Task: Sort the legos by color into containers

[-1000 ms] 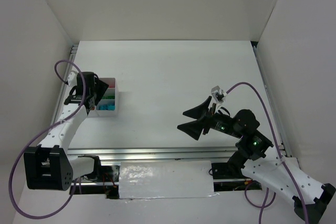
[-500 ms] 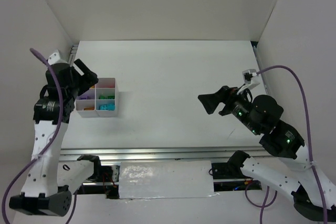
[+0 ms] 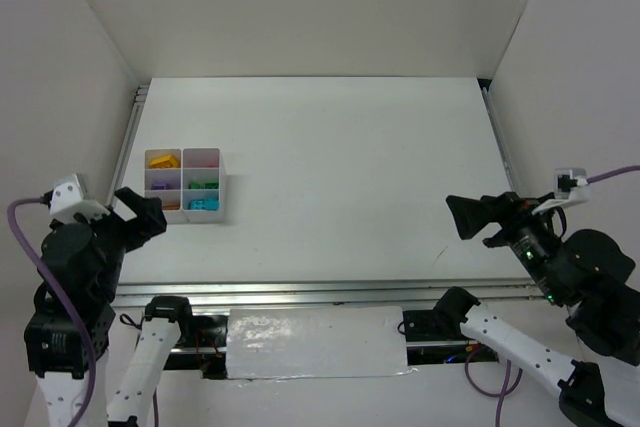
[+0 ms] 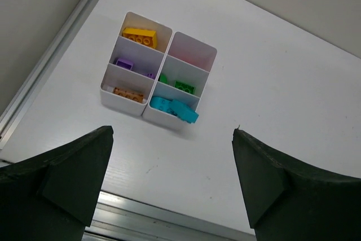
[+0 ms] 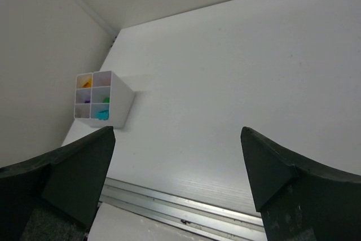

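The containers are one white six-compartment tray [image 3: 222, 187] at the table's left, also in the left wrist view [image 4: 168, 121] and small in the right wrist view [image 5: 119, 111]. Legos lie inside it: yellow [image 4: 140, 36], purple [image 4: 125, 62], orange [image 4: 127, 92], green [image 4: 184, 87] and teal [image 4: 175, 108], the teal one poking over the near rim. The far right compartment shows only a pinkish tint. My left gripper [image 3: 140, 209] [image 4: 172, 132] hangs open and empty, high above the table's near left edge. Over the near right edge, my right gripper [image 3: 470, 222] [image 5: 176, 131] is open and empty too.
White walls close in the table on the left, right and back. An aluminium rail [image 3: 300, 292] runs along the near edge, with a white cover plate [image 3: 315, 342] between the arm bases.
The left arm drew back toward the near edge, the right arm moved right, and both rose. The left gripper left the tray, which now shows whole, and opened wider. The right gripper stayed open.
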